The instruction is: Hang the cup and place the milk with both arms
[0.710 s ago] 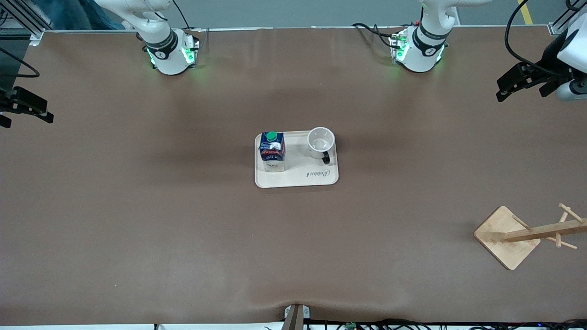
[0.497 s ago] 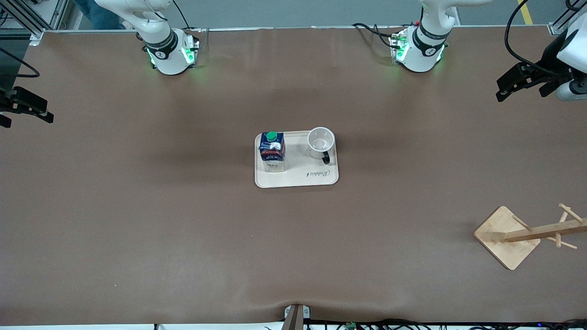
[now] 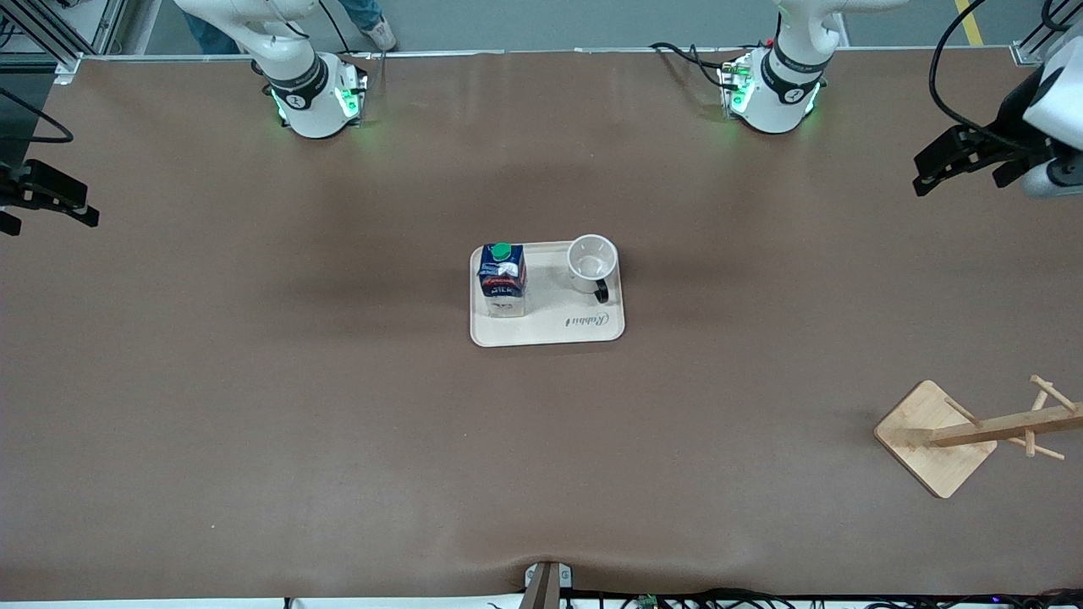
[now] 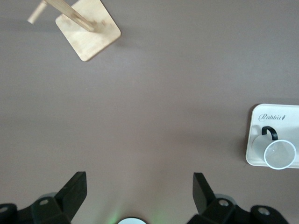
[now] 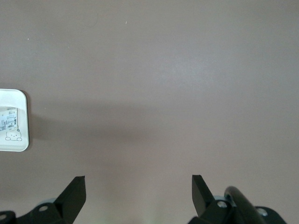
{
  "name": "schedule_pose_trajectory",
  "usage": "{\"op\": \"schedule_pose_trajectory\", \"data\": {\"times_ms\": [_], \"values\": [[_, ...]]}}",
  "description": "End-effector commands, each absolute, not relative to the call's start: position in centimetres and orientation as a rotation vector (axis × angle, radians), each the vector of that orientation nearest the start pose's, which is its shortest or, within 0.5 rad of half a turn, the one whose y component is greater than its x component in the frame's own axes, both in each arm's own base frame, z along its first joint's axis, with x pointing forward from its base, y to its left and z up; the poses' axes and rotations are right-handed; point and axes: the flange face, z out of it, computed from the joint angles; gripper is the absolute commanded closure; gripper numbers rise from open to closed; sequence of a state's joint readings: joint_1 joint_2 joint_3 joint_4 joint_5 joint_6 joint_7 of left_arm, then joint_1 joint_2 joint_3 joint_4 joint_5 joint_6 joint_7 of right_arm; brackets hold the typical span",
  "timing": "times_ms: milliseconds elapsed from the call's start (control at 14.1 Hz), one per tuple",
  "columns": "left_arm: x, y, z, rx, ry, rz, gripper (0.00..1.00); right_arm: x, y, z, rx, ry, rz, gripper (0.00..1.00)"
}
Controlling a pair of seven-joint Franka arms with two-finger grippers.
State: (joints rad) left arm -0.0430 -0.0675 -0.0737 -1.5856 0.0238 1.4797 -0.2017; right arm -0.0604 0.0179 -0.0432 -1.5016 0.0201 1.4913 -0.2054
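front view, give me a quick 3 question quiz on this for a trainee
1. True or false: the cup hangs on the rack.
2. What stands beside the cup on the tray? A) the milk B) a bowl C) a spoon
3. Fill in: the left gripper and the right gripper are both ____, each up over its own arm's end of the table.

Key
1. False: the cup stands upright on the tray, and the rack is nearer the camera toward the left arm's end.
2. A
3. open, holding nothing
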Motion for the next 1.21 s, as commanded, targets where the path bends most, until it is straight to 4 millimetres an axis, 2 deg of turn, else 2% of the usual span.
{"op": "schedule_pose_trajectory", "data": {"times_ms": [0, 213, 426, 497, 781, 923, 1135], "values": [[52.3, -9.7, 62.0, -3.082, -0.126, 0.137, 0.00, 54.6, -5.5, 64.4, -3.125, -0.166, 0.041, 0.00], [51.8, -15.4, 58.8, -3.060, -0.111, 0.201, 0.00, 54.6, -5.5, 64.4, -3.126, -0.164, 0.041, 0.00], [49.8, -21.9, 55.0, -3.043, -0.170, 0.179, 0.00, 54.6, -5.5, 64.4, -3.126, -0.164, 0.041, 0.00], [49.2, -23.7, 53.1, -3.047, -0.193, 0.162, 0.00, 54.5, -5.6, 64.4, -3.126, -0.162, 0.041, 0.00], [47.1, -29.7, 48.0, -3.092, -0.245, 0.109, 0.00, 54.5, -5.6, 64.4, -3.123, -0.162, 0.048, 0.00], [45.9, -33.1, 44.9, -3.114, -0.278, 0.116, 0.00, 54.5, -5.7, 64.4, -3.123, -0.159, 0.048, 0.00], [43.8, -37.0, 40.2, -3.149, -0.382, 0.105, 0.00, 54.5, -5.8, 64.4, -3.123, -0.157, 0.050, 0.00]]}}
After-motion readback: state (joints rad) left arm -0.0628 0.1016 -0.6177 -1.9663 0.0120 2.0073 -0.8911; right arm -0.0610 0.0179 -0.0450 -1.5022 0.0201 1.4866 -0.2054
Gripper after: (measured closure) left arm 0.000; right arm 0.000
